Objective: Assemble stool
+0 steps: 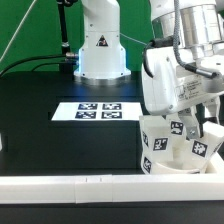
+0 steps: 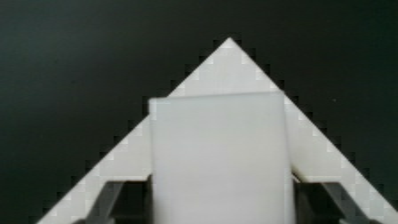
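Note:
The white stool seat (image 1: pixel 165 150), bearing black-and-white tags, stands at the exterior view's right, close to the front wall. A white block leg (image 1: pixel 205 142) with a tag rises from it on its right side. My gripper (image 1: pixel 192 115) hangs right above the seat. In the wrist view my gripper (image 2: pixel 222 200) is shut on a white rectangular leg (image 2: pixel 217 140), with one dark finger (image 2: pixel 116 200) on either side of it. A white triangular shape (image 2: pixel 228 70) shows behind the leg; I cannot tell which part it is. The third leg stands on the seat's left side.
The marker board (image 1: pixel 100 110) lies flat in the middle of the black table. The long white border wall (image 1: pixel 80 185) runs along the front. The arm's base (image 1: pixel 100 45) stands at the back.

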### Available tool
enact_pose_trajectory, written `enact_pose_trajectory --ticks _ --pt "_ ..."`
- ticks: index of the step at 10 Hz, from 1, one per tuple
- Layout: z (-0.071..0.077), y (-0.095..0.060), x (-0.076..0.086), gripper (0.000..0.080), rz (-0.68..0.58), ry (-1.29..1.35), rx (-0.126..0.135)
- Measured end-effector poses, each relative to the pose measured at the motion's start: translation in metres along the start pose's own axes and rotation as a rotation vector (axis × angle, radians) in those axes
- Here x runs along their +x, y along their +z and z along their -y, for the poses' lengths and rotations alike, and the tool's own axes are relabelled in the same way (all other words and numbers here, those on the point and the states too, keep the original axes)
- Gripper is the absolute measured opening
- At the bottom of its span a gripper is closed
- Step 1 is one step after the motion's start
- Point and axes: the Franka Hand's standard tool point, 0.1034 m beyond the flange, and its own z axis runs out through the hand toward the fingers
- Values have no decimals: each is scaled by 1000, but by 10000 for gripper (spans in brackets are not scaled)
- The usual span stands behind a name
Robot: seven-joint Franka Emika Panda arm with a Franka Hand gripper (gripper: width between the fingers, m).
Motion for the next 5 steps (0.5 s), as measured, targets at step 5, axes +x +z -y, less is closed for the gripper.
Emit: enact_pose_trajectory --ticks 5 --pt "0 1 1 550 4 -47 9"
